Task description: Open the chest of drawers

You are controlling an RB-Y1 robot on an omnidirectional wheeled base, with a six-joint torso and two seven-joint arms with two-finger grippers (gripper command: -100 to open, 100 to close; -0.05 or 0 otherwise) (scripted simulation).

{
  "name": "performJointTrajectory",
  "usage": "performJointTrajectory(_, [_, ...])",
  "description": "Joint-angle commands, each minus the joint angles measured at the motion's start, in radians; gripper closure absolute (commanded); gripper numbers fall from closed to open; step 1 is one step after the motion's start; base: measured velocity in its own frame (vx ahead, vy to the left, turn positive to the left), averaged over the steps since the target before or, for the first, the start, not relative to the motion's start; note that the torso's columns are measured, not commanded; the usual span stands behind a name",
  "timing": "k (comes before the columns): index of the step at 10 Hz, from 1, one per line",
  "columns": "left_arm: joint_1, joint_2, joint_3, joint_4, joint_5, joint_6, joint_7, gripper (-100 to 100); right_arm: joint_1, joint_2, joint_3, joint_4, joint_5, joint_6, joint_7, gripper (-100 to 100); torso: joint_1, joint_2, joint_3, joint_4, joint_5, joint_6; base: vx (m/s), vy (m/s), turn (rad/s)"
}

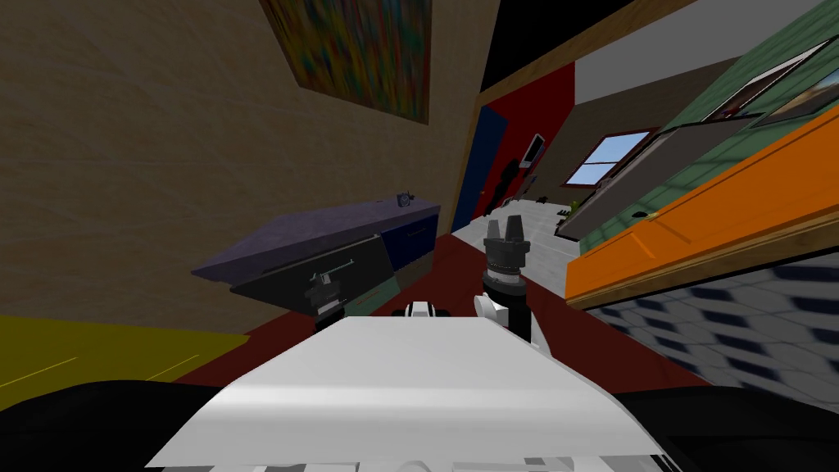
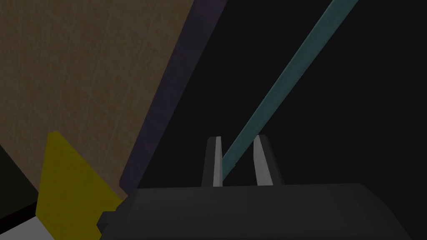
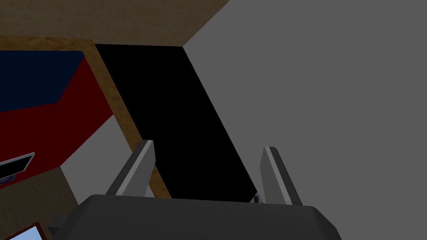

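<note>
The dark chest of drawers with a dull purple top [image 1: 328, 233] stands against the tan wall [image 1: 123, 164], on my left. The left end effector [image 2: 237, 138] is partly open around its thin teal bar handle [image 2: 287, 71], with the bar hard against one finger. I judge a skewed pull could slip it free. The left wrist view shows this. The head view shows the right end effector [image 1: 504, 223], released, raised well apart.

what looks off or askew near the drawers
Nothing stands out: nothing is spilled or broken, and the overall slant is the camera's. The left hand is partly open around the teal handle on the dark front of the chest. The right hand is open, apart from it.
</note>
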Motion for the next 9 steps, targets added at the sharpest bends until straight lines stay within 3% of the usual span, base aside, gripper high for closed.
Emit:
performJointTrajectory(1, [0.002, -0.010, -0.006, 0.028, -0.007, -0.048, 0.004, 100, 0.000, 0.000, 0.000, 0.000, 0.000, 0.000, 0.000, 0, 0.002, 0.000, 0.001, -0.001, 0.002, 0.001, -0.014, 0.008, -0.009])
performJointTrajectory(2, [-0.001, -0.006, -0.006, 0.024, -0.007, -0.035, 0.003, 100, 0.000, 0.000, 0.000, 0.000, 0.000, 0.000, 0.000, 0, 0.004, -0.001, 0.001, -0.002, 0.004, 0.001, -0.006, -0.002, -0.015])
performJointTrajectory(3, [-0.042, 0.034, 0.013, 0.076, -0.012, -0.048, 0.039, 100, 0.000, 0.000, 0.000, 0.000, 0.000, 0.000, 0.000, 0, 0.004, -0.003, -0.001, -0.002, 0.004, 0.001, -0.037, -0.077, -0.027])
performJointTrajectory(4, [-0.042, 0.034, 0.013, 0.102, -0.012, -0.048, 0.039, 100, 0.000, 0.000, 0.000, 0.000, 0.000, 0.000, 0.000, 0, 0.000, -0.003, -0.001, -0.003, 0.003, 0.002, -0.059, -0.088, -0.001])
performJointTrajectory(5, [-0.084, 0.075, 0.034, 0.140, -0.016, -0.057, 0.075, 100, 0.000, 0.000, 0.000, 0.000, 0.000, 0.000, 0.000, 0, 0.001, -0.004, -0.001, -0.004, 0.005, 0.003, -0.086, -0.147, -0.011])
performJointTrajectory(7, [-0.084, 0.075, 0.034, 0.177, -0.016, -0.057, 0.075, 100, 0.000, 0.000, 0.000, 0.000, 0.000, 0.000, 0.000, 0, 0.000, -0.007, -0.002, -0.004, 0.004, 0.006, -0.045, -0.078, 0.007])
performJointTrajectory(8, [-0.126, 0.117, 0.055, 0.215, -0.020, -0.066, 0.112, 100, 0.000, 0.000, 0.000, 0.000, 0.000, 0.000, 0.000, 0, 0.004, -0.010, -0.004, -0.005, 0.006, 0.006, -0.054, -0.091, -0.026])
performJointTrajectory(9, [-0.126, 0.117, 0.055, 0.231, -0.020, -0.066, 0.112, 100, 0.000, 0.000, 0.000, 0.000, 0.000, 0.000, 0.000, 0, 0.000, -0.009, -0.005, -0.004, 0.003, 0.006, -0.047, -0.076, -0.001])
